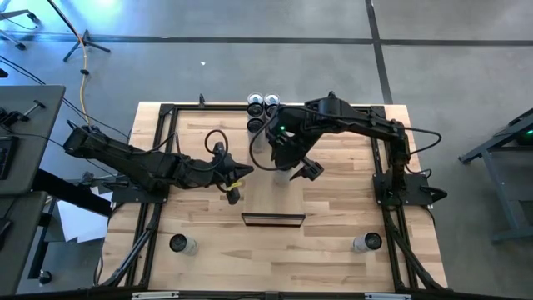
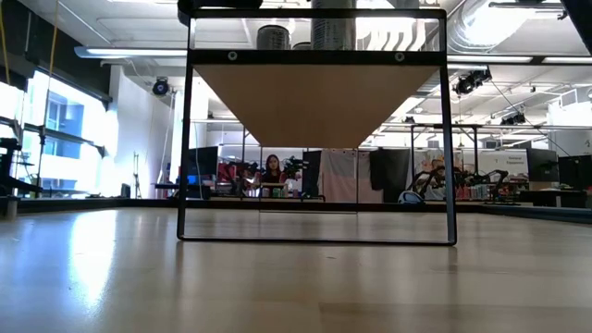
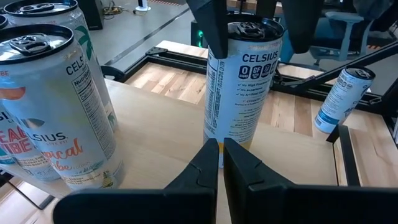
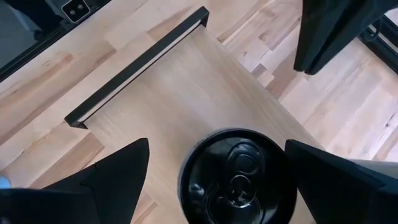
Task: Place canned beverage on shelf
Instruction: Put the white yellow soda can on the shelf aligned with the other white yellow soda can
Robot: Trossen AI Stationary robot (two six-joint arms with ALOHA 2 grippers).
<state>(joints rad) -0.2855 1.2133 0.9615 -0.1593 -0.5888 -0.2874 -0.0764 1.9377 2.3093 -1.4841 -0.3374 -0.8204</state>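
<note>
Over shelf (image 4: 186, 87) | right gripper (image 4: 217, 168) fingers apparently astride upright can (image 3: 241, 81) | left gripper (image 3: 221, 165) closed

We see bright, even overhead light on the table (image 1: 333, 217), window glare at the low view's left washing the blurred foreground boards, soft shadows, and near-lens fingers (image 4: 112, 180) out of focus.

From the low camera you see only the shelf (image 2: 314, 102) from underneath; the cans (image 2: 273, 37) standing on it are cut off at the frame's top. In the left wrist view, the labels of the cans nearest the left end effector (image 3: 221, 163) run off the edge. Looking straight down, the right end effector (image 1: 287, 154) covers the can on the shelf. The person (image 2: 273, 171) behind the shelf is too small to describe.
</note>
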